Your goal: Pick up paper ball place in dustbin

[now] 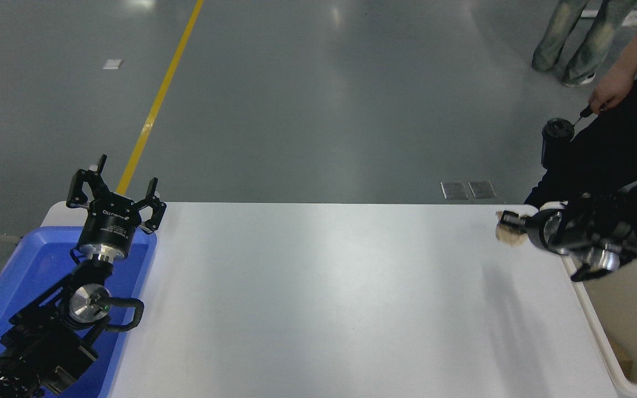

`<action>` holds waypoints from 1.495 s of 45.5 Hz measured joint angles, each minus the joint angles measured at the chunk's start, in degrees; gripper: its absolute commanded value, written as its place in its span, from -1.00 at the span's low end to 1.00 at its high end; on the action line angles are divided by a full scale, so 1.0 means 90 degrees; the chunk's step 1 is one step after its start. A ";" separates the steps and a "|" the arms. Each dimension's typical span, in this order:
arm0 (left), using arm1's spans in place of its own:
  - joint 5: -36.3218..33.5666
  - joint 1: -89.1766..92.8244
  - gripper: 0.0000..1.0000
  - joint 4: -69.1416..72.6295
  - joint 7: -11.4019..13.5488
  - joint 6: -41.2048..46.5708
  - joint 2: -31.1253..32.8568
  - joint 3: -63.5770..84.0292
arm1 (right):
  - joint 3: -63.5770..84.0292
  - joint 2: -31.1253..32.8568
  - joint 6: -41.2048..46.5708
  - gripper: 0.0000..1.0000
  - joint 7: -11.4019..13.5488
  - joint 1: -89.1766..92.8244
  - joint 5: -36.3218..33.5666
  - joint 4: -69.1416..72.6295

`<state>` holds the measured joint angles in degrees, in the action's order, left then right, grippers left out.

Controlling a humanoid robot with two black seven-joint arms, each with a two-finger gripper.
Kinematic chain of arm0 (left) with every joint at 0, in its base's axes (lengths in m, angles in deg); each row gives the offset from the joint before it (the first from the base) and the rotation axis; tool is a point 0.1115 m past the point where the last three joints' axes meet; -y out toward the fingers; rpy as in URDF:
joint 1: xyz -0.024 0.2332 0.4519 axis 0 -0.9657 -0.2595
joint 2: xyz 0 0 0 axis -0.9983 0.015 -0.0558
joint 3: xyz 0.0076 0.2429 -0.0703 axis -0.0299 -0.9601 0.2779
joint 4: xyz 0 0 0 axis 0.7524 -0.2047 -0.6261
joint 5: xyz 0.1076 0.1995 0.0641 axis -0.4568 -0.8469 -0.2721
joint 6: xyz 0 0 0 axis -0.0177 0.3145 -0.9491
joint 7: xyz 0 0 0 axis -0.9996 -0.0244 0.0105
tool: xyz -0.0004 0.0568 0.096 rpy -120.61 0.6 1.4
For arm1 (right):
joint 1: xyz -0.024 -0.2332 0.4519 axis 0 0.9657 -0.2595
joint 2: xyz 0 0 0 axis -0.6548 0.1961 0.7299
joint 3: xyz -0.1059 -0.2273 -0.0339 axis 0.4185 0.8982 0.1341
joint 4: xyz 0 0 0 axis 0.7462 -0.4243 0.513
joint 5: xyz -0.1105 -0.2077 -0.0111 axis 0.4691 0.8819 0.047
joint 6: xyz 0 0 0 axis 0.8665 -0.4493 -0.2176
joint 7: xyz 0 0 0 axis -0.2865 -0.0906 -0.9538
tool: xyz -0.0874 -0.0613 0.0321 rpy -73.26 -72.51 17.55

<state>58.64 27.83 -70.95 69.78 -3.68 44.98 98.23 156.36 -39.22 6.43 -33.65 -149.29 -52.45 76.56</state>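
The small crumpled tan-brown paper ball [507, 232] was held in the right pincer [509, 221], whose black fingers were closed on it. The ball sat at the very tip of the pincer, partly under the upper finger, with most of its pale wrinkled body showing just below and to the left of the fingertips. The view was blurred there, so the exact contact of the lower finger could not be seen. Ball and pincer were raised above the white desk [324, 298], over its far right corner, and a soft grey shadow lay on the desk surface nearer to the camera.

The right arm came in from the right edge of the view and pointed to the left, passing across the far end of the large rectangular off-white plastic dustbin [592, 326]. This dustbin stood just beside the right edge of the desk. The paper ball was near the bin's far left corner but outside its rim.

The left pincer [115, 190] was parked at the far left corner of the desk, its fingers spread apart and gripping nothing, above a blue plastic tray [9, 276].

A person's hand [609, 91] was beyond the far right corner and held a thin dark tool.
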 measured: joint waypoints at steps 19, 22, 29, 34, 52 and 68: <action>0.0000 -0.0001 0.96 0.0001 0.0000 0.0001 0.0001 0.0000 | 0.0401 0.0143 0.2873 -1.00 -0.0010 -0.2124 0.0114 0.0371; -0.0002 -0.0001 0.96 0.0001 0.0000 0.0001 0.0000 0.0000 | 0.0441 0.0156 0.3329 -1.00 -0.0010 -0.2401 0.0118 0.0391; -0.0002 0.0000 0.96 0.0001 0.0000 0.0002 0.0000 0.0000 | 0.0495 0.0170 0.4093 -1.00 -0.0009 -0.2925 0.0122 0.0426; -0.0002 -0.0001 0.96 0.0001 0.0000 0.0002 0.0000 0.0000 | 0.0519 0.0176 0.4510 -1.00 -0.0007 -0.3270 0.0128 0.0478; -0.0001 -0.0003 0.96 0.0001 0.0000 0.0002 0.0000 0.0000 | 0.0578 0.0172 0.4978 -1.00 0.0003 -0.3643 0.0166 0.0533; 0.0000 -0.0004 0.96 0.0003 0.0000 0.0002 0.0001 0.0000 | 0.0810 0.0724 0.4637 -1.00 0.0012 -0.2663 0.0363 -0.0306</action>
<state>58.64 27.79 -70.92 69.78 -3.67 44.98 98.23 163.65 -32.70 48.16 -33.54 -173.26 -49.18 73.81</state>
